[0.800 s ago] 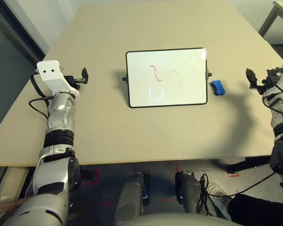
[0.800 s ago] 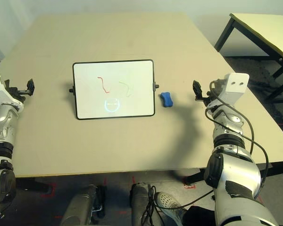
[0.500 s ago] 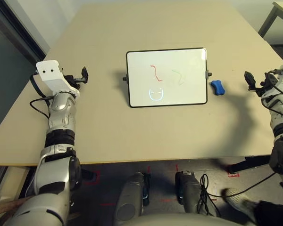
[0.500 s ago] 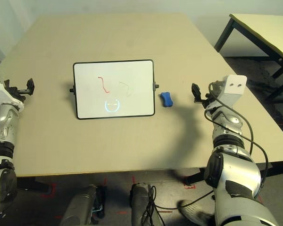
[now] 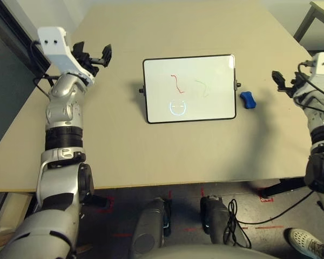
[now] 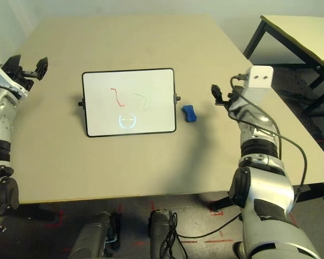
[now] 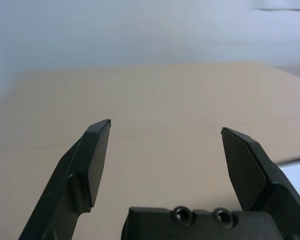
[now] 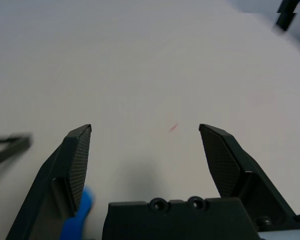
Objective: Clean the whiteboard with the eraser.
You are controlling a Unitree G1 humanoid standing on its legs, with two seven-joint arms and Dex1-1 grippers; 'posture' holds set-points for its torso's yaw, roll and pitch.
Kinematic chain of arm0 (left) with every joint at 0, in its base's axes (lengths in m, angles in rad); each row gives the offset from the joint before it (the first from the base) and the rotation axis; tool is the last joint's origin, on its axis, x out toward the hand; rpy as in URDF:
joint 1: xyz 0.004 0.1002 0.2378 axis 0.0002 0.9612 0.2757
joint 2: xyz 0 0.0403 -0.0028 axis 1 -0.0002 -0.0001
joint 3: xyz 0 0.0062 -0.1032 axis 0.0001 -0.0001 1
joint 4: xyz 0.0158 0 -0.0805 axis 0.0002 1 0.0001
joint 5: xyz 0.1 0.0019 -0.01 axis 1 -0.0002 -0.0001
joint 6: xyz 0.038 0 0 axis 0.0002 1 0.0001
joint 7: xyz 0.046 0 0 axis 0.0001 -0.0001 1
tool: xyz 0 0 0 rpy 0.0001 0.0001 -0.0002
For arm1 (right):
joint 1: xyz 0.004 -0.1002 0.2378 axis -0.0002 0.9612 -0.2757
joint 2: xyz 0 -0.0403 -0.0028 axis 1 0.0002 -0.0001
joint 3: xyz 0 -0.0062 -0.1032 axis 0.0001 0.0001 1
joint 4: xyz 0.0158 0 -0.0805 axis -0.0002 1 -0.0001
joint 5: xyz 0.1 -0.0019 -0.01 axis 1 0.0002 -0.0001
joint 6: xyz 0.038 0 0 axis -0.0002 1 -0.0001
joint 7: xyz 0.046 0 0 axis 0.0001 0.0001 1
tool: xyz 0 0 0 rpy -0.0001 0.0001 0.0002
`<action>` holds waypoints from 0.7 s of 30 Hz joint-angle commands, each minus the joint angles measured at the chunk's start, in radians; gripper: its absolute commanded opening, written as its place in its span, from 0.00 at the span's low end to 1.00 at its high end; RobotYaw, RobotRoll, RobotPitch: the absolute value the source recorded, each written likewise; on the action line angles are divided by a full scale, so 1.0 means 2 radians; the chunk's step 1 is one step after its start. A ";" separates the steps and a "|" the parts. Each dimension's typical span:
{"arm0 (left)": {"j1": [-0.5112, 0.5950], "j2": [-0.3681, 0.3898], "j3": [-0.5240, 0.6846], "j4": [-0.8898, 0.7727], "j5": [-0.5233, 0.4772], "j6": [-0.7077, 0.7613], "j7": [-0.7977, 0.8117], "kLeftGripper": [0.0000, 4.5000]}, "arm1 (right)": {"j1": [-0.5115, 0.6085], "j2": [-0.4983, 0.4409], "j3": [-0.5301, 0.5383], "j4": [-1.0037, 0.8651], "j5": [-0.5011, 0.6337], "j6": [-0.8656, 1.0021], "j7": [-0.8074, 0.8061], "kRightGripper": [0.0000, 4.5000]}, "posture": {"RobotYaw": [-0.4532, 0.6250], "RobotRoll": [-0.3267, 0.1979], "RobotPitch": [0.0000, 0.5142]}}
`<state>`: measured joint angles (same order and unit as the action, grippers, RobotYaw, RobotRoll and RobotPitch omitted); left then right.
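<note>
While the whiteboard (image 5: 189,88) stands propped up in the middle of the beige worktop (image 5: 151,151), both arms are raised at its two sides and neither touches anything. The board carries a red squiggle (image 5: 176,83), a fainter green one (image 5: 203,89) beside it, and a pale blue circular mark (image 5: 177,107) near its lower edge; small black knobs stick out at its left and right sides.

The eraser (image 5: 248,100) — a small bright blue block — rests on the worktop just beside the board's right edge, apart from the frame.

The left gripper (image 5: 92,55) hovers above the worktop's left part, well apart from the board, with its black fingers (image 7: 92,162) spread wide and nothing between them; in the left wrist view a white corner of the board shows by one finger. The right gripper (image 6: 220,97) hangs near the eraser on its outer side, not touching it — its fingers (image 8: 72,162) also stand wide apart and empty, and in the right wrist view a bit of the blue block shows behind one of them.

A second table (image 6: 299,38) stands off to the right.
</note>
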<state>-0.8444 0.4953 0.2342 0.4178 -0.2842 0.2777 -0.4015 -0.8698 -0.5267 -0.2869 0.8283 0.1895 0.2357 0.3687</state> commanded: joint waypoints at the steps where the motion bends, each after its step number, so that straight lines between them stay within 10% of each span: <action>1: 0.006 -0.012 -0.018 -0.039 -0.008 0.036 -0.011 1.00 | 0.028 0.015 0.010 -0.060 0.002 0.055 -0.022 0.99 | 0.42 0.62 0.25; 21: 0.038 -0.104 -0.100 -0.102 -0.013 0.095 -0.046 1.00 | 0.075 0.045 0.059 -0.150 -0.011 0.135 -0.021 0.99 | 0.41 0.62 0.30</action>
<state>-0.7852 0.2887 0.0518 0.2327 -0.3127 0.4474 -0.4823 -0.7292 -0.4365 -0.1790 0.5248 0.1790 0.4902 0.3244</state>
